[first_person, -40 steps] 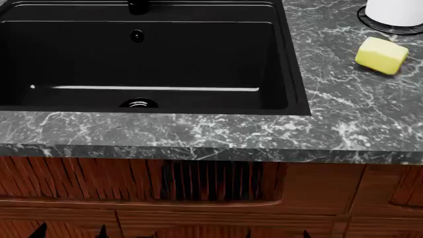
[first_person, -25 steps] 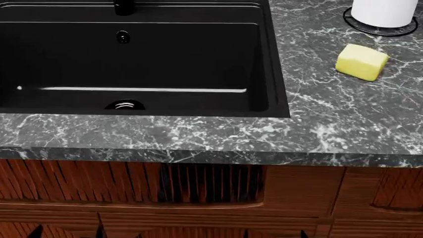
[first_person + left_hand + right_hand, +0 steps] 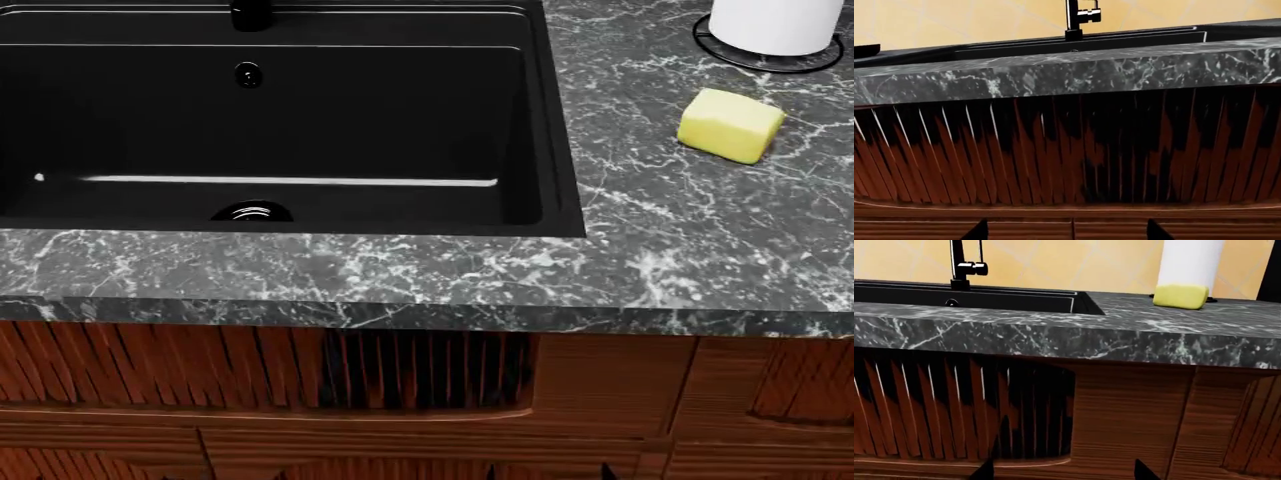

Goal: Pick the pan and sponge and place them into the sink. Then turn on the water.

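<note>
Sponge (image 3: 729,124) lies on the counter (image 3: 667,230) right of the sink (image 3: 561,130), near the paper towel roll (image 3: 777,22), long axis slanting far-left to near-right. Both grippers sit low before the cabinet, fingers wide; right arm nearer.

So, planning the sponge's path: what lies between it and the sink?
Only bare marble countertop separates the sponge from the sink, as the head view shows.

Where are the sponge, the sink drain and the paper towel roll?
sponge (image 3: 729,125), head view, middle of its top face
drain (image 3: 251,212), head view, chrome ring
paper towel roll (image 3: 777,22), head view, white side
</note>
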